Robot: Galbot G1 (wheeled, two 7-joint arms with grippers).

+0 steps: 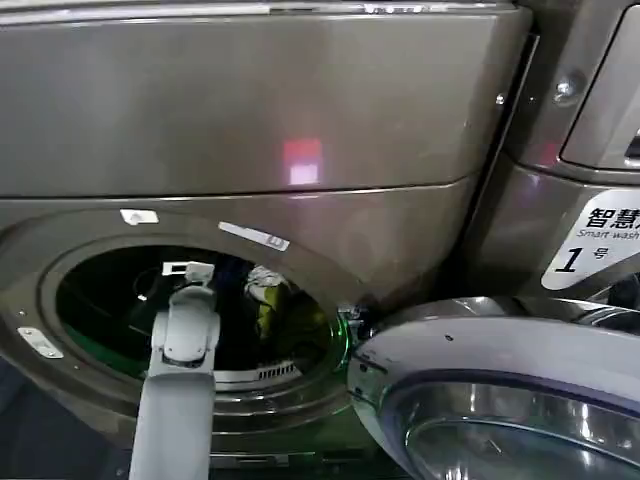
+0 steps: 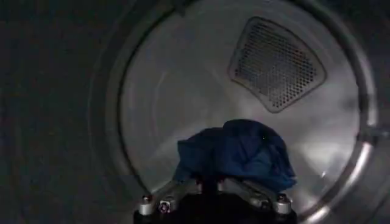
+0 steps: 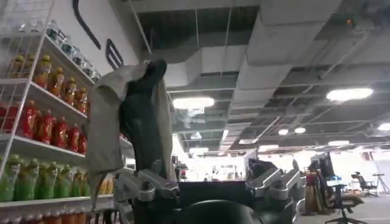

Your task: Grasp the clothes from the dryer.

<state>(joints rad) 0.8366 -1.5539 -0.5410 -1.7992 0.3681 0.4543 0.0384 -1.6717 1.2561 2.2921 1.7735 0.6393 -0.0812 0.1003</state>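
The dryer [image 1: 250,110] is a bronze-grey machine with a wide round porthole and a dark drum. My left arm reaches through the porthole, and the left gripper [image 1: 195,272] is inside the drum mouth. The clothes [image 1: 264,300], white and yellow-green, are just to its right. In the left wrist view the left gripper [image 2: 209,181] has its fingers drawn together in the lower edge of the crumpled clothes [image 2: 237,149]. My right gripper [image 3: 206,173] is held up in the room, away from the dryer. It is open, and a beige cloth [image 3: 109,122] hangs over one finger.
A silver-rimmed glass door [image 1: 500,400] stands at the lower right, close to the porthole. A white "1" sticker [image 1: 590,245] is on the panel above it. A perforated vent [image 2: 274,64] is on the drum's back wall. Shelves of bottles [image 3: 36,122] stand beside the right arm.
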